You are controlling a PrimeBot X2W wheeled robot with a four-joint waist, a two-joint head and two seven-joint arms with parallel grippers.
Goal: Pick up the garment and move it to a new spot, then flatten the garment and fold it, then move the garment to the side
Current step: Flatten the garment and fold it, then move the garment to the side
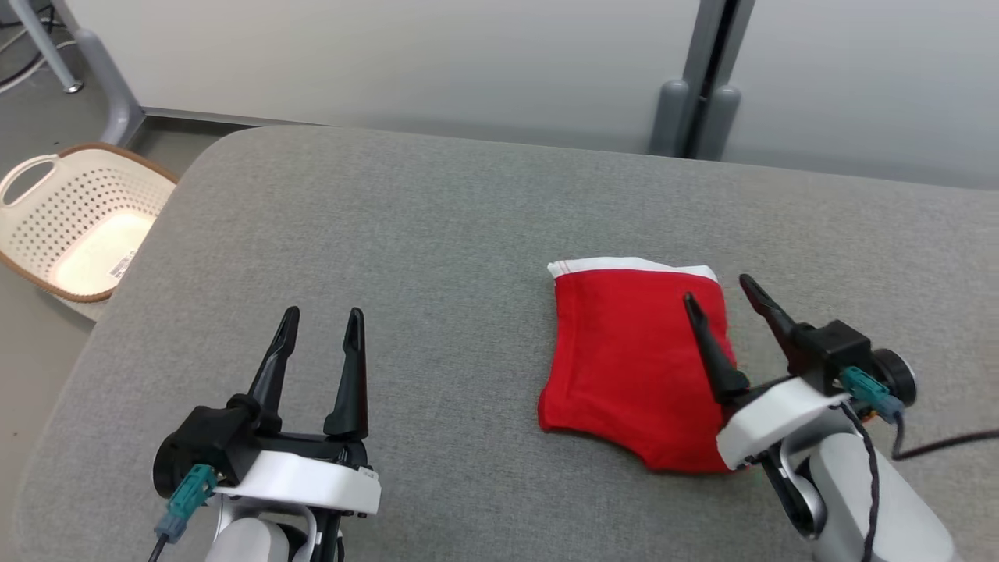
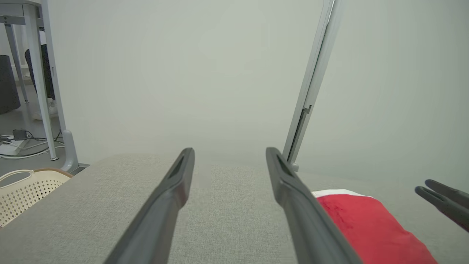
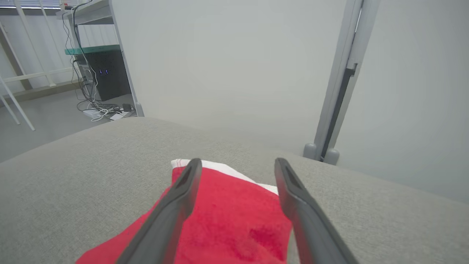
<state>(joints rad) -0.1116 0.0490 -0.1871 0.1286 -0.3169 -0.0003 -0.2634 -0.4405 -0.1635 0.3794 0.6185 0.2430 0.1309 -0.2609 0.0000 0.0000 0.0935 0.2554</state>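
Red garment [image 1: 624, 367] folded, lying on right of cushion [image 1: 437, 234] | right fingers [image 1: 709, 343] spread over its right edge, gripping nothing | left fingers [image 1: 351, 367] spread, well apart | my worry: pinch one layer for the side move and the fold flops open lol

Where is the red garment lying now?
In the head view, the red garment lies folded on the grey surface, right of centre, beneath the right pincer.

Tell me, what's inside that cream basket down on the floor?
Inside the basket I see its pale bottom and a small printed label. Its near corner is hidden behind the grey padded surface, so anything there can't be seen.
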